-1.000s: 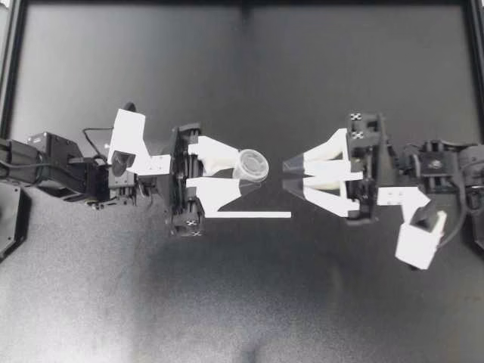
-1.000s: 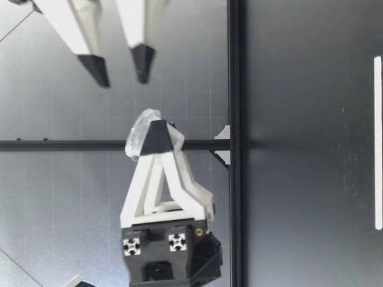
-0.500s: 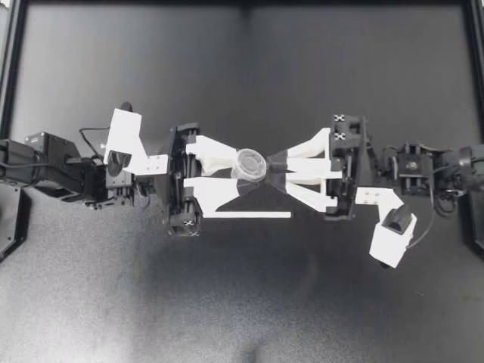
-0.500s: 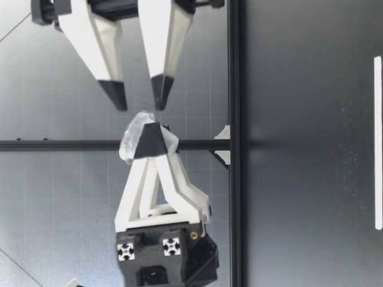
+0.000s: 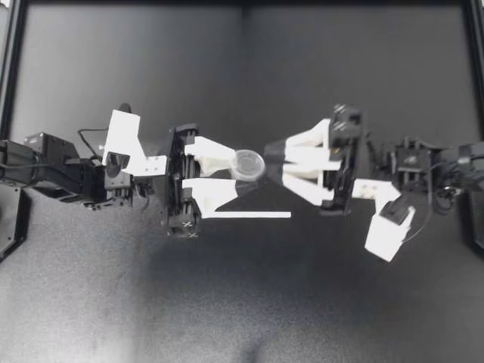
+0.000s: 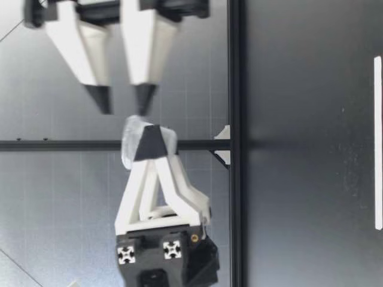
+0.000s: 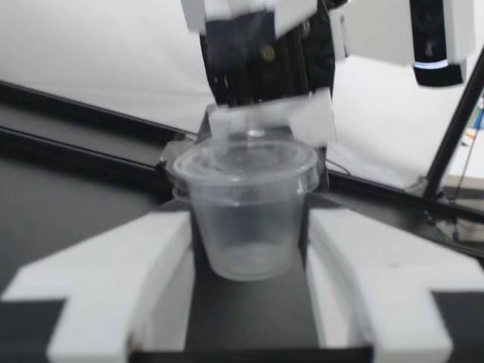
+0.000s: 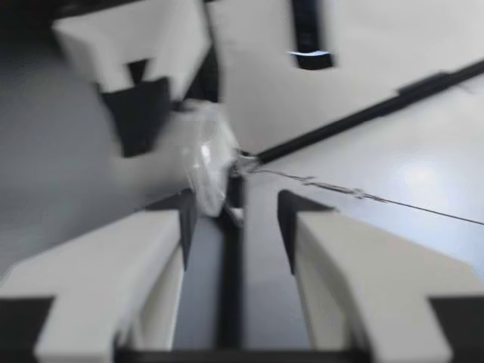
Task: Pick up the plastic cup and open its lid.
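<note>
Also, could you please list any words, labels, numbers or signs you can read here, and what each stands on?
None can be read.
The plastic cup and its lid bear no print; my left gripper carries only patterned marker squares, no letters.

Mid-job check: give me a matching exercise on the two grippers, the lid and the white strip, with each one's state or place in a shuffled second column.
Column one:
1. left gripper
2. right gripper
3. lid
4. white strip

Column two:
A. lying flat on the table
B. open, tips near the plastic cup
C. shut on the plastic cup, held off the table
D. seated on the plastic cup, not yet opened

Pairs: 1-C, 2-B, 3-D, 4-A
</note>
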